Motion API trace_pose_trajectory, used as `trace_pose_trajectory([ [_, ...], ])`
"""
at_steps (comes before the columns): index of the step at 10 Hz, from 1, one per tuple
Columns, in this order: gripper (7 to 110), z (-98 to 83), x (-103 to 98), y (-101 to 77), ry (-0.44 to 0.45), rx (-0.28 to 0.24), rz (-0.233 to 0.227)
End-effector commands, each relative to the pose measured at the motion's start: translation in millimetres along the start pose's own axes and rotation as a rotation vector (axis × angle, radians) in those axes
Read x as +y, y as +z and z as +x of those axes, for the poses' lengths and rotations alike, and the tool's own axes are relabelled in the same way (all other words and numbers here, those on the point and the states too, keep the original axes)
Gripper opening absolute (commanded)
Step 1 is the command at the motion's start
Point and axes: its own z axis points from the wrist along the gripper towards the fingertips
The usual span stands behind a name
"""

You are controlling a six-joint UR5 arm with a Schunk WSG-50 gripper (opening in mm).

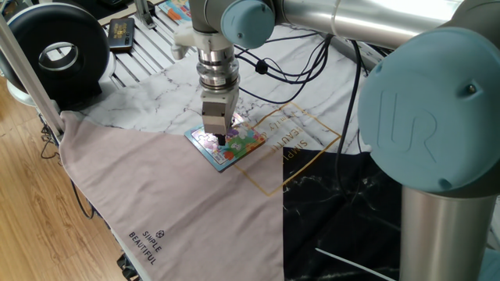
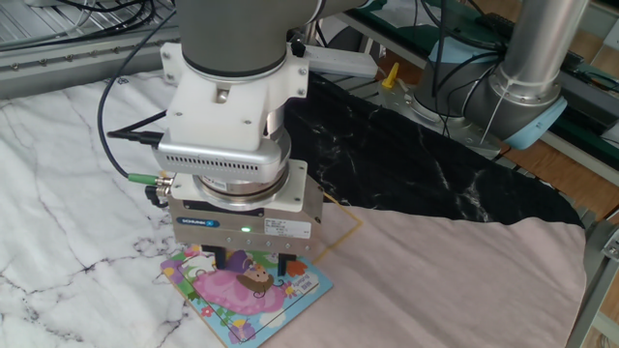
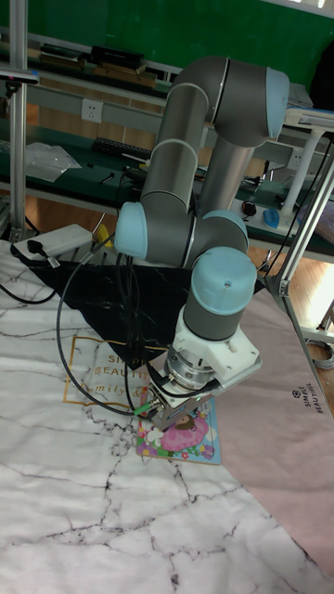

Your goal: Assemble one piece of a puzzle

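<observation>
The puzzle [image 1: 244, 145] is a small blue-rimmed board with a pink and green cartoon picture, lying flat where the marble cloth meets the pinkish cloth. It also shows in the other fixed view as the puzzle [image 2: 253, 298] and in the tall view as the puzzle [image 3: 182, 436]. My gripper [image 2: 254, 263] points straight down just above the board's far half, its two dark fingers [image 2: 224, 259] apart with nothing visible between them. In one fixed view the gripper [image 1: 220, 141] hovers over the board's middle. The piece cannot be told apart from the picture.
A black round device [image 1: 55, 51] stands at the back left beside a small dark handset [image 1: 121, 31]. Another colourful board [image 1: 176, 9] lies at the far edge. Black cloth [image 2: 435, 164] covers the side by the arm's base, and cables [image 2: 121, 130] trail from the wrist.
</observation>
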Motion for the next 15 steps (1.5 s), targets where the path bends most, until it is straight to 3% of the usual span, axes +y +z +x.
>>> trace_pose_trajectory([
  [1,66,-1.6,-3.0,-1.2,0.001,-0.005,0.003],
  [7,66,-0.3,-5.9,-0.7,-0.005,0.002,0.013],
  [13,66,-4.5,2.7,-7.3,0.014,0.003,-0.006],
  [15,66,-9.7,-5.5,-8.3,0.012,-0.003,0.003],
])
